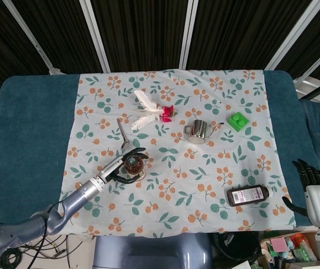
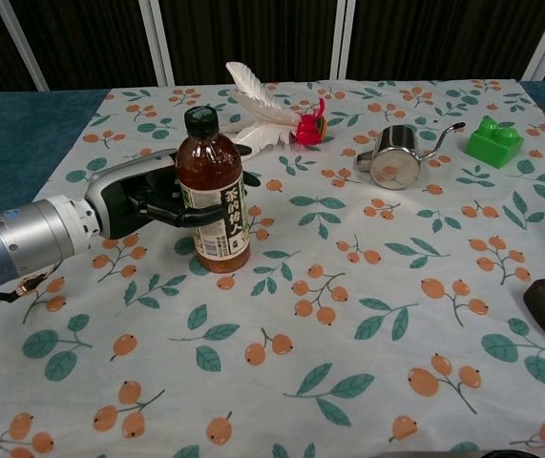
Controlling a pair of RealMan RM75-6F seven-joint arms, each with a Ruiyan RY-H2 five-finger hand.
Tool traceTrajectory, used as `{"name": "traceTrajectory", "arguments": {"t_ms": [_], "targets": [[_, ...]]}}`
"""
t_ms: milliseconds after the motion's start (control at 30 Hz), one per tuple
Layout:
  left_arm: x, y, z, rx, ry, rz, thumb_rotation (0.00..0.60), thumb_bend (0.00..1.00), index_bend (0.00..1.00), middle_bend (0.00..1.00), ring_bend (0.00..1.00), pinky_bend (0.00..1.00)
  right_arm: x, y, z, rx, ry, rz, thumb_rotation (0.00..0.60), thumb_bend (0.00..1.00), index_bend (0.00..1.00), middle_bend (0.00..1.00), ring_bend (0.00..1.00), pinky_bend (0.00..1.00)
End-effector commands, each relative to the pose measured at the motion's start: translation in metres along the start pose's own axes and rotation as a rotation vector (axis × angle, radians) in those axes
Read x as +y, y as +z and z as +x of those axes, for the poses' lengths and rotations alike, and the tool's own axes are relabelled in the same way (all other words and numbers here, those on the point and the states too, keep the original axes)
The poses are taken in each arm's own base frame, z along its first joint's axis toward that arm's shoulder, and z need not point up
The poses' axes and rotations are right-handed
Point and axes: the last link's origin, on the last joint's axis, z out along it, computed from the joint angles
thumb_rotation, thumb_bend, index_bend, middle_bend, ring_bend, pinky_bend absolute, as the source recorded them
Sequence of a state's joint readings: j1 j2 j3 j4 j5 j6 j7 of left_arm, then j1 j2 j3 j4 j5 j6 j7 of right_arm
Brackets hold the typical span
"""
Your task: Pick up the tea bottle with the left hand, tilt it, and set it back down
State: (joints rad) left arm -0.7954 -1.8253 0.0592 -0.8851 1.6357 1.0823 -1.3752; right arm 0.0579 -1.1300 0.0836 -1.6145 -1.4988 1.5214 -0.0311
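The tea bottle (image 2: 213, 196) is amber with a dark cap and a white-and-green label. It stands upright on the floral cloth, left of centre, and shows from above in the head view (image 1: 133, 164). My left hand (image 2: 143, 196) reaches in from the left and its fingers wrap around the bottle's body at the top of the label. The same hand (image 1: 117, 168) shows in the head view, curled about the bottle. My right hand (image 1: 312, 178) hangs off the table's right edge, fingers apart and holding nothing.
A white feather shuttlecock (image 2: 272, 114) lies behind the bottle. A small metal kettle (image 2: 393, 162) and a green brick (image 2: 494, 141) sit at the back right. A dark bottle (image 1: 247, 195) lies on its side at the front right. A thin metal tool (image 1: 123, 131) lies near the hand.
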Motion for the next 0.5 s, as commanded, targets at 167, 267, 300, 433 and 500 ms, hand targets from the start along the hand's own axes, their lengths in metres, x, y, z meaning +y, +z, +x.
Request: {"name": "traceTrajectory", "arguments": {"t_ms": [167,267,300,433,500], "targets": [[-0.0001,0.0013,0.0004,0.016,0.014,0.0,0.6,0.49,0.28,0.33,0.23,0.23,0.0001,0.0,0.0002,-0.001,0.003,-0.002,0.6,0.1,0.12,0.08,0.13,0.16],[0.0001,0.0015,0.0007,0.021,0.014,0.001,0.6,0.49,0.29,0.34,0.24,0.24,0.0001,0.0001,0.0001,-0.002,0.003,-0.002,0.6,0.1,0.12,0.08,0.13,0.16],[0.0002,0.0017,0.0009,0.021,0.012,0.003,0.6,0.49,0.3,0.34,0.24,0.24,0.0001,0.0001,0.0001,-0.002,0.003,-0.002,0.6,0.1,0.12,0.08,0.13,0.16],[0.0024,0.0018,0.0016,0.024,-0.004,-0.002,0.6,0.51,0.31,0.35,0.24,0.25,0.0002,0.0,0.0002,-0.002,0.001,-0.001,0.6,0.1,0.12,0.08,0.13,0.16],[0.0055,0.002,0.0026,0.027,-0.013,-0.015,0.6,0.51,0.31,0.35,0.24,0.25,0.0002,0.0001,0.0003,-0.001,0.001,-0.002,0.6,0.1,0.12,0.08,0.13,0.16]]}}
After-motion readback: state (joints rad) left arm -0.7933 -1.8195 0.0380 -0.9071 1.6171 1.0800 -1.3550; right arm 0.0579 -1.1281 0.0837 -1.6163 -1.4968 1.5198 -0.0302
